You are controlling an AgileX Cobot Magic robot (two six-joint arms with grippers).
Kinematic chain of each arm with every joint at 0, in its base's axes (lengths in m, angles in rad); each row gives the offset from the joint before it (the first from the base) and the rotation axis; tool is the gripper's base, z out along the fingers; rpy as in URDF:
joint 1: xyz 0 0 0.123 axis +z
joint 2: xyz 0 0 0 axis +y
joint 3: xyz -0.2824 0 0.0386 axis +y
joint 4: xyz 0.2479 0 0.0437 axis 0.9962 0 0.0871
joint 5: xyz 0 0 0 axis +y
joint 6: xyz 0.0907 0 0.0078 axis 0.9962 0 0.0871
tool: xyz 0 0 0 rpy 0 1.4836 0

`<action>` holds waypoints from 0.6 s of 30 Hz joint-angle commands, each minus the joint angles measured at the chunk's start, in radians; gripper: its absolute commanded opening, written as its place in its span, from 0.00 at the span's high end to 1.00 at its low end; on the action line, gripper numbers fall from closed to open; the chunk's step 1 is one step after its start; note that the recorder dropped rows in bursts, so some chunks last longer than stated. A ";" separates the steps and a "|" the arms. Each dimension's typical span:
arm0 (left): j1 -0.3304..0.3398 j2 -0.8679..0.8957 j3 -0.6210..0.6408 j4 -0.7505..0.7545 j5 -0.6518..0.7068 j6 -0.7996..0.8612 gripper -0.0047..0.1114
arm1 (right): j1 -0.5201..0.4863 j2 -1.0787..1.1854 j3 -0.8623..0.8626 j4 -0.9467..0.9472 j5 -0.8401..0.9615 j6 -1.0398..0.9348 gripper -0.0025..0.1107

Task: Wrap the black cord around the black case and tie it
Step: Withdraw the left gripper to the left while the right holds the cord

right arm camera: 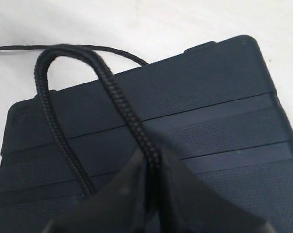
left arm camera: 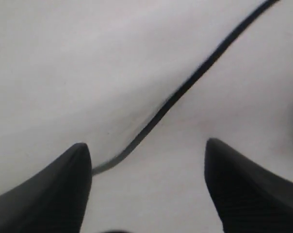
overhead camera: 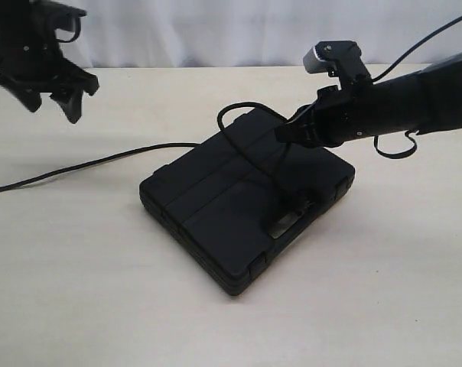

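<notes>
The black case (overhead camera: 231, 206) lies flat mid-table, its handle slot toward the near right. The black cord (overhead camera: 93, 163) trails from the left table edge to the case, arches over the far corner and crosses the lid. My right gripper (overhead camera: 283, 135) hovers above the far part of the case, shut on the black cord. In the right wrist view the braided cord (right arm camera: 115, 92) loops up from between the fingers over the grooved case (right arm camera: 224, 111). My left gripper (overhead camera: 51, 95) hangs open high at the far left. In the left wrist view that gripper (left arm camera: 146, 155) sits above the cord (left arm camera: 185, 87) on the table.
The pale tabletop (overhead camera: 86, 275) surrounds the case. A white curtain (overhead camera: 216, 30) backs the far edge. A thin robot cable (overhead camera: 395, 149) loops under the right arm.
</notes>
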 commanded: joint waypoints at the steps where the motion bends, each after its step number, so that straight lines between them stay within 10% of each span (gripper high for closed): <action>1: 0.119 0.053 0.060 -0.087 0.008 -0.178 0.42 | -0.003 -0.006 0.002 -0.008 0.035 0.002 0.94; 13: 0.214 0.074 0.257 -0.464 -0.193 -0.411 0.42 | -0.003 -0.006 0.002 -0.013 0.024 -0.005 0.94; 18: 0.173 0.074 0.257 -0.354 -0.195 -0.598 0.42 | -0.003 -0.006 0.002 -0.029 0.035 -0.005 0.94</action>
